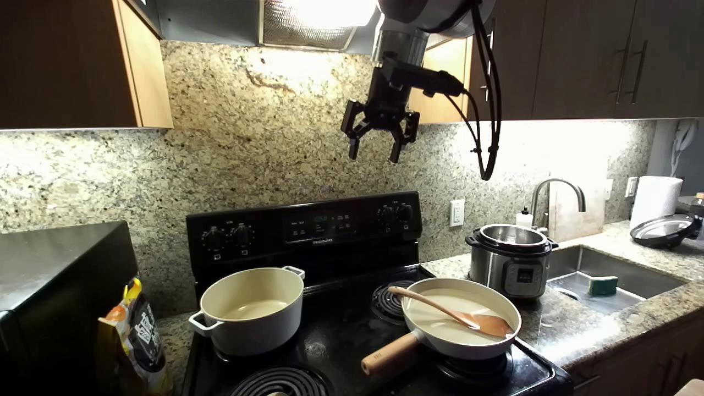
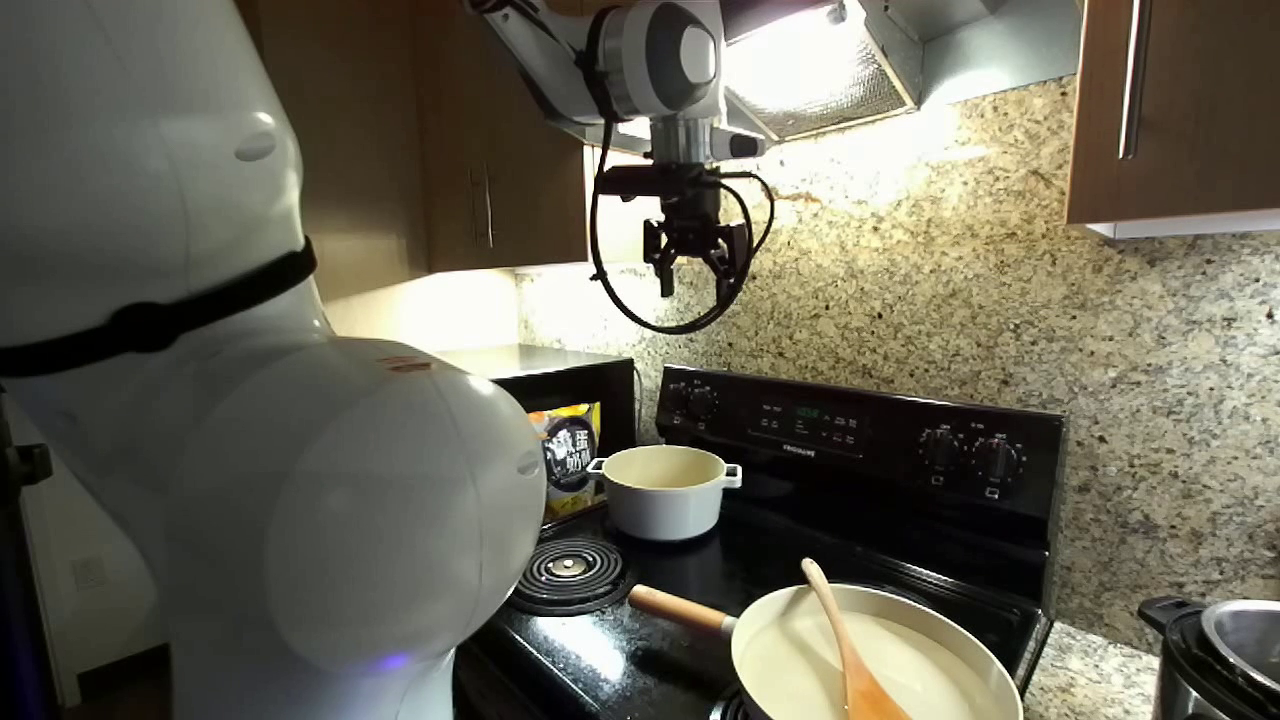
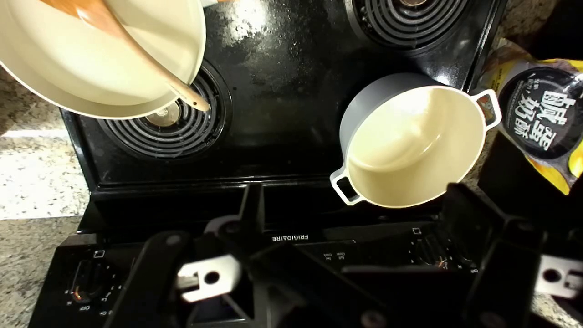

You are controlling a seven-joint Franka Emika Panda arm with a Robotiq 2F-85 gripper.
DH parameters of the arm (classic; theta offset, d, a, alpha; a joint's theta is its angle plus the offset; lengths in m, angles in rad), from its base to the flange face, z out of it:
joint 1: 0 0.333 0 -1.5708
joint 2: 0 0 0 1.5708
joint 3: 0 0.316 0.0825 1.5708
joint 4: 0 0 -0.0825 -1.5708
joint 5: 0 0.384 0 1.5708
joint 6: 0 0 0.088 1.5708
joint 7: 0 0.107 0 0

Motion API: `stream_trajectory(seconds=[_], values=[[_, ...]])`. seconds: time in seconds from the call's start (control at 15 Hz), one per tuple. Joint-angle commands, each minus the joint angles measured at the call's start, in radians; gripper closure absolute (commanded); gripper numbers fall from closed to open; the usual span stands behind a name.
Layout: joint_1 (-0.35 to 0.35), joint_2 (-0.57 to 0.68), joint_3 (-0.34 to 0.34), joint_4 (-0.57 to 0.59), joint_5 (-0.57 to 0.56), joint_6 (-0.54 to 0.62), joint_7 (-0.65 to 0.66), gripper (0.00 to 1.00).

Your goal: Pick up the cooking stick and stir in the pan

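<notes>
Fingers (image 1: 395, 150): spread wide, nothing held, hanging high over the back of the range (image 1: 344, 338); the control panel (image 1: 352, 250) shows beneath them in the wrist view. Wooden spatula (image 1: 468, 320): well below them, off to the sink (image 1: 632, 271) side and forward of the panel. Its blade lies inside the frying pan (image 1: 467, 297); the handle slants across the rim, end overhanging the rear coil burner (image 3: 196, 132) and aimed back toward the panel. That end is the part nearest the fingers. Their gap spans along the panel and the spatula runs oblique to it, so by my reckoning a wrist turn is called for to straddle the handle. I see nothing standing between; the pan wall under the handle may foul a low grip. Further out: two-handled pot (image 1: 275, 330), well apart from the pan; electric pressure cooker (image 1: 488, 269) near it, on the worktop (image 1: 605, 335).
</notes>
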Motion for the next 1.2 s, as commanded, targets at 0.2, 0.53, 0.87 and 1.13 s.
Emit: stream_trajectory(seconds=[0.2,0.53,0.87,1.13], values=[[0.003,0.001,-0.003,0.002,-0.001,-0.002,0.001,0.00],[0.003,0.001,-0.003,0.002,-0.001,-0.002,0.001,0.00],[-0.020,0.034,0.013,0.014,-0.095,-0.052,0.014,0.00],[-0.009,0.121,-0.024,0.013,-0.176,-0.109,-0.158,0.00]])
